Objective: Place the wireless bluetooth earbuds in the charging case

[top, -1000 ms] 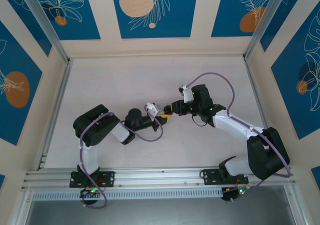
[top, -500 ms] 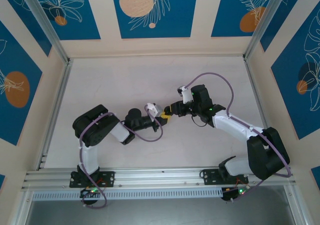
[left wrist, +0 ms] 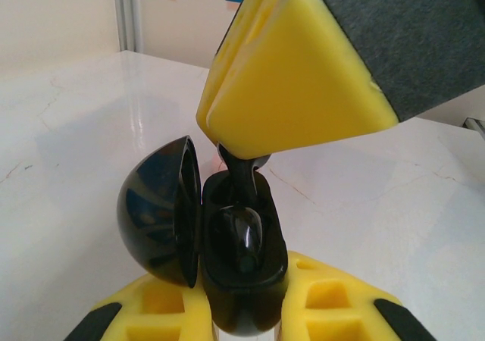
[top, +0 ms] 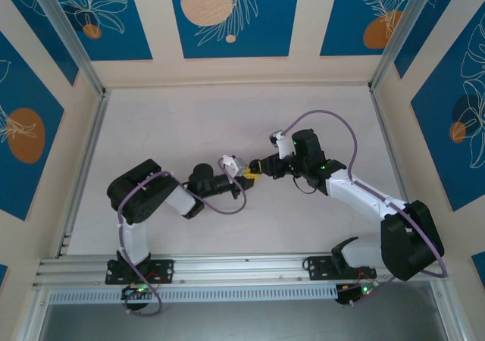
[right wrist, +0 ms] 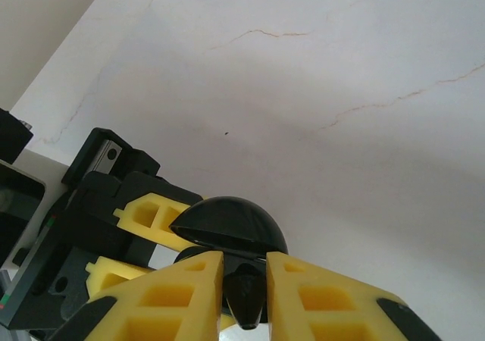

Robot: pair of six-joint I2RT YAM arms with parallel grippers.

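Note:
My left gripper (left wrist: pixel 242 314) is shut on the black charging case (left wrist: pixel 244 280), held upright with its domed lid (left wrist: pixel 155 208) swung open to the left. One glossy black earbud (left wrist: pixel 244 239) sits inside the case. From above, my right gripper (right wrist: pixel 246 299) is shut on a second earbud (right wrist: pixel 246 295), its yellow fingers (left wrist: pixel 295 91) just over the case mouth. That earbud's dark stem (left wrist: pixel 239 173) reaches down into the case. In the top view both grippers meet mid-table, left gripper (top: pixel 244 176) against right gripper (top: pixel 258 168). The case lid (right wrist: pixel 231 223) shows right behind the right fingers.
The white table (top: pixel 189 129) lies below the two grippers. Walls with blue panels (top: pixel 227 15) close in the back and sides, and an aluminium rail (top: pixel 242 269) runs along the near edge by the arm bases.
The right arm's elbow and forearm have drifted slightly to the right and down. Both grippers stay together at the same spot, with the case and the earbud still held.

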